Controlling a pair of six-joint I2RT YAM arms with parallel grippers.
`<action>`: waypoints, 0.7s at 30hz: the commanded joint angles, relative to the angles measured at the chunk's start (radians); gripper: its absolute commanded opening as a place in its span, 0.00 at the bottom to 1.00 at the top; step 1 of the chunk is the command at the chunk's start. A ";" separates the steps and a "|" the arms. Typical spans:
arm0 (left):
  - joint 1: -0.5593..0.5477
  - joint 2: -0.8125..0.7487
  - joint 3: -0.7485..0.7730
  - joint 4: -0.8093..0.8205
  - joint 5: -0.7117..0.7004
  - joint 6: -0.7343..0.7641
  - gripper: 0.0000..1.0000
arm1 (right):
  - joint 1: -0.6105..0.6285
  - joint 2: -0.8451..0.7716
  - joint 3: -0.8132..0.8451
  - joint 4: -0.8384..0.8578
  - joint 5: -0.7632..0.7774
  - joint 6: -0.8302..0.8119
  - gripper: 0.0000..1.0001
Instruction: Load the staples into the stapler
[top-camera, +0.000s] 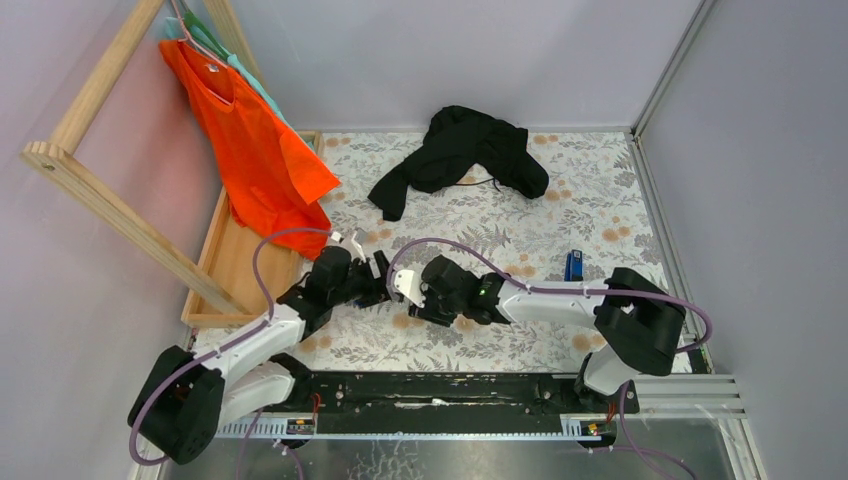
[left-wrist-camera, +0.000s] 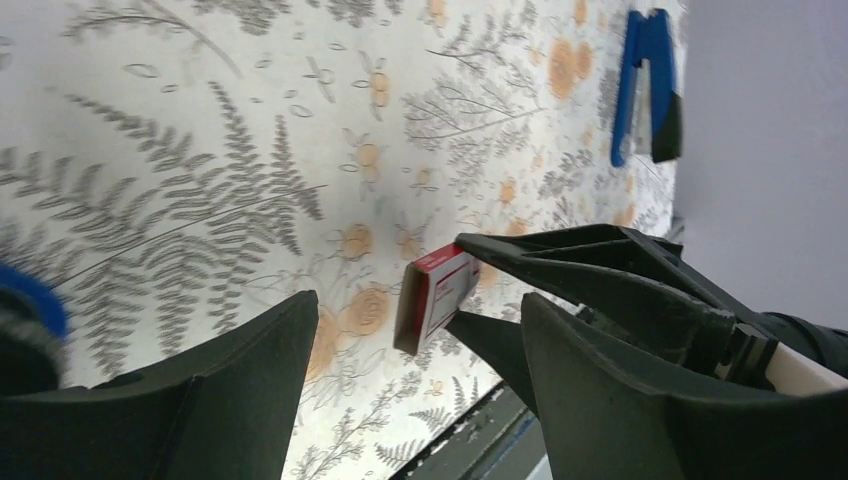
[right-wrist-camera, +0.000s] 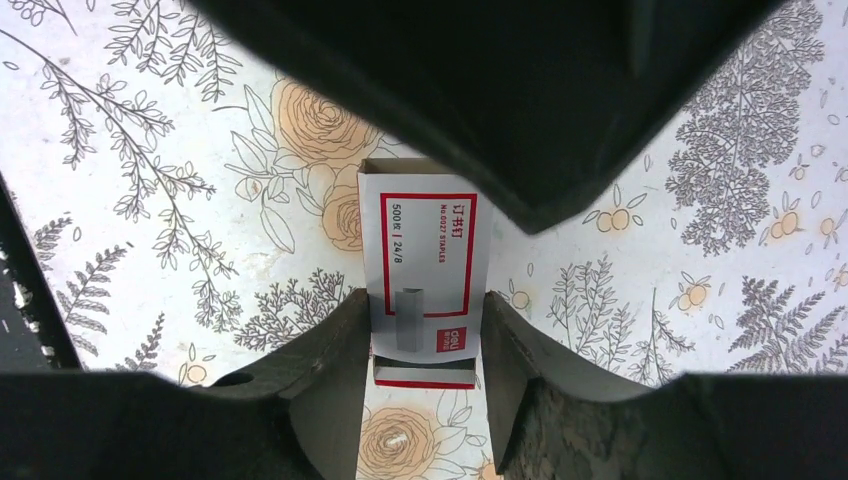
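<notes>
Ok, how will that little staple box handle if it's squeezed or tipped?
Likely light and easily crushed: the staple box looks like thin cardboard, pinched in the right end effector. Its free end seems open, so contents might slide out if tipped. Flat sides; unlikely to roll.

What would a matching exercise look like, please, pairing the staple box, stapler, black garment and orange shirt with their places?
1 staple box
2 stapler
3 black garment
4 orange shirt

A hanging on the wooden rack
B held in the right gripper
C at the far edge of the table
D on the table's right side

Pairs: 1-B, 2-D, 3-C, 4-A
</notes>
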 joint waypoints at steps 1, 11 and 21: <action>0.006 -0.061 0.046 -0.121 -0.111 0.035 0.83 | -0.009 0.040 0.038 0.003 0.040 0.020 0.46; 0.007 -0.173 0.132 -0.298 -0.284 0.037 1.00 | -0.080 0.084 0.069 0.006 0.047 0.134 0.47; 0.008 -0.439 0.155 -0.383 -0.442 -0.029 1.00 | -0.102 0.201 0.175 -0.030 0.121 0.273 0.50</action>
